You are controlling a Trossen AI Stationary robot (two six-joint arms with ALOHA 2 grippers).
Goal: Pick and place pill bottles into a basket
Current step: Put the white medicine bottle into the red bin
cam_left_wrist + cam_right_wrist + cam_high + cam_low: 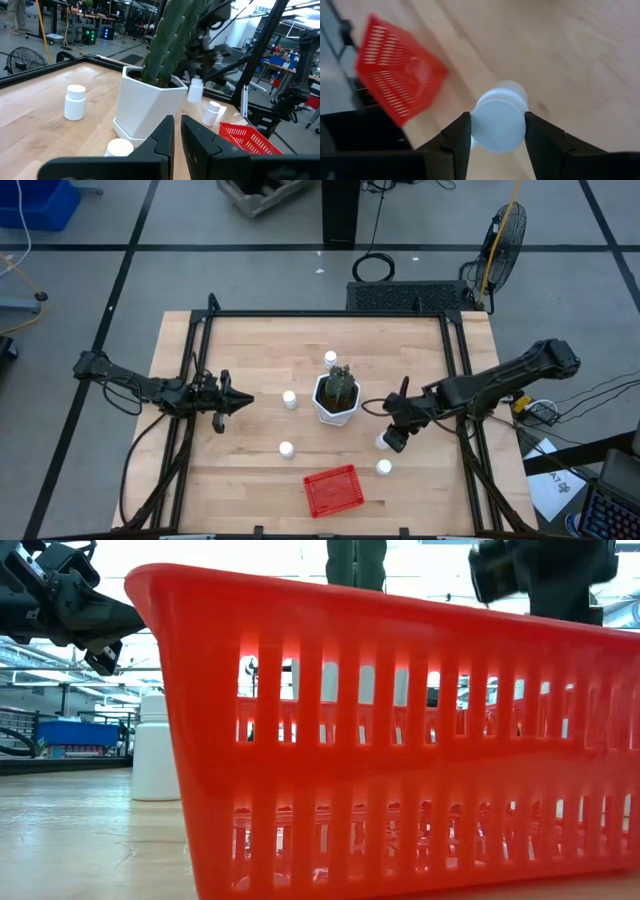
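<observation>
Right wrist view: right gripper [497, 131] clamped on a pill bottle [498, 125], its fingers against the cap's sides, carried above the wood table [250, 350].
Red mesh basket [331, 489] at the near table edge looks empty; nothing placed yet, by my reading. Four bottles are loose: one behind the cactus pot [336, 402], two to its left, one near the basket. Left gripper [243, 400] waits left of the pot, fingers nearly closed, holding nothing.

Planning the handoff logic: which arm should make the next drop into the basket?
Right. Its gripper already clamps a bottle, with the basket nearby. The left gripper waits beyond the pot, empty.
</observation>
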